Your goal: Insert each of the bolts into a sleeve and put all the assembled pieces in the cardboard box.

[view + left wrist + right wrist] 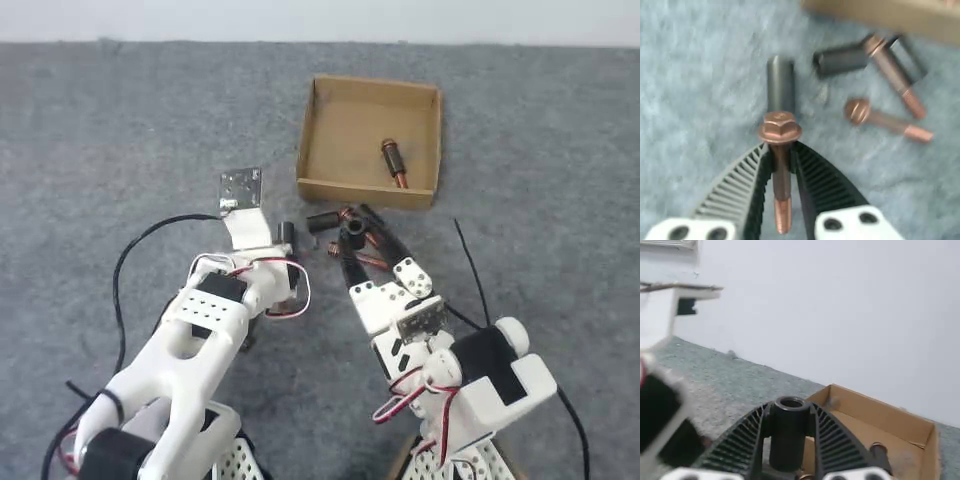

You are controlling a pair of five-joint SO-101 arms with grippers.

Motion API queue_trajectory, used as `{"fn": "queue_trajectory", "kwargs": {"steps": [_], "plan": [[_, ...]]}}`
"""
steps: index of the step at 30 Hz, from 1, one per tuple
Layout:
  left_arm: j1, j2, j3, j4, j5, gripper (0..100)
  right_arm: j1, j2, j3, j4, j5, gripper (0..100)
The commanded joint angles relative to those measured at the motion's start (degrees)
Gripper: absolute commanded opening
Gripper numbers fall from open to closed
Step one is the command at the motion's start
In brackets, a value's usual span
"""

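- Both pairs of jaws are clamped on a part. Your left gripper (781,148) pinches a copper-coloured bolt (781,172) by its shank. The hex head sticks out past the fingertips and the threaded end points back toward the wrist.
- Your right gripper (790,410) squeezes a black sleeve (788,437) from both sides. The sleeve stands upright with its open bore facing up.
- You'll find the cardboard box (369,190) on the grey mat (120,130), beyond both grippers.
- Inside the box lies one finished piece (393,162), a bolt seated in a sleeve. It is nearer the wall that faces the arms than the far wall.
- Seen from above, the sleeve held by your right gripper sits just in front of the box's near wall, outside it.
- A loose sleeve (780,82) lies on the mat just past the head of your held bolt, roughly in line with it. It is in front of the box's near wall, toward the corner on the left arm's side.
- A second loose sleeve (840,60) lies closer to the box's near wall.
- One loose bolt (892,75) has its head at the end of that second sleeve.
- Another loose bolt (887,120) lies a little farther from the box than that one, flat on the mat.
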Motion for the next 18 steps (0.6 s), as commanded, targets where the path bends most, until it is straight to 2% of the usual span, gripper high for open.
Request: {"fn": "queue_trajectory", "kwargs": {"steps": [1,8,13,18], "plan": [[-0.53,-3.34,-2.07,-9.32,-0.44,1,-0.57,0.04,1.23,-1.54,0.09,0.7],[-0.44,-7.56,-1.98,-21.27,-0.62,1,-0.84,0.04,1.23,-1.27,0.09,0.7],[-0.09,-14.24,-0.84,-26.2,-0.7,1,-1.54,0.04,1.23,-1.27,0.09,0.7],[0.0,-21.45,3.12,-38.51,-0.7,1,-1.8,0.84,0.88,-1.45,0.09,0.7]]}}
